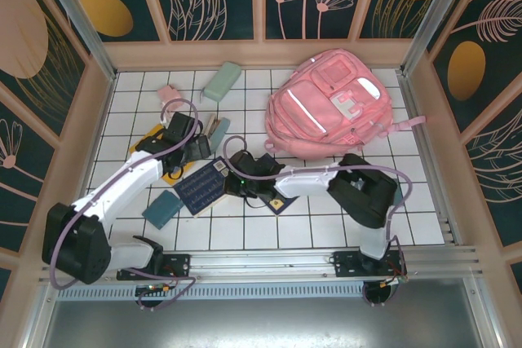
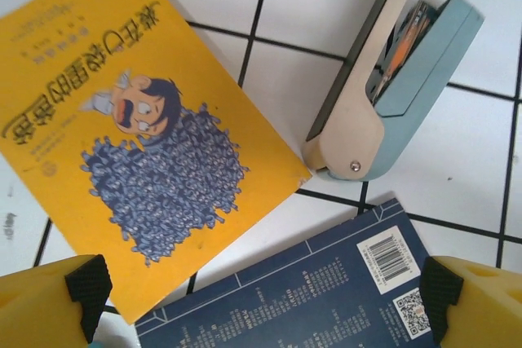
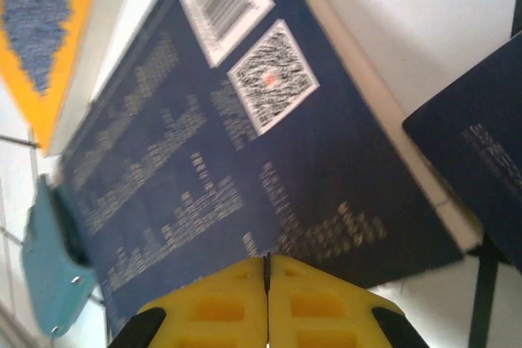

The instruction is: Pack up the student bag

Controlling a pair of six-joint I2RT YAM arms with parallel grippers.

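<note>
The student bag (image 1: 334, 103), a large pink backpack, lies at the back right of the tiled table, apart from both grippers. My left gripper (image 1: 193, 149) (image 2: 261, 307) hangs open above the gap between a yellow picture book (image 2: 139, 128) and a navy book (image 2: 310, 291), with nothing between its fingers. My right gripper (image 1: 237, 174) (image 3: 267, 270) is shut, its yellow fingertips pressed together over the near edge of the navy book (image 3: 228, 160) (image 1: 202, 187). I see nothing between them.
An open teal and beige pencil case (image 2: 391, 87) lies beside the yellow book. A teal case (image 1: 163, 209) sits near the navy book's left corner. A green case (image 1: 222, 81) and small pink box (image 1: 169, 93) lie at the back. A second navy booklet (image 3: 481, 144) lies right.
</note>
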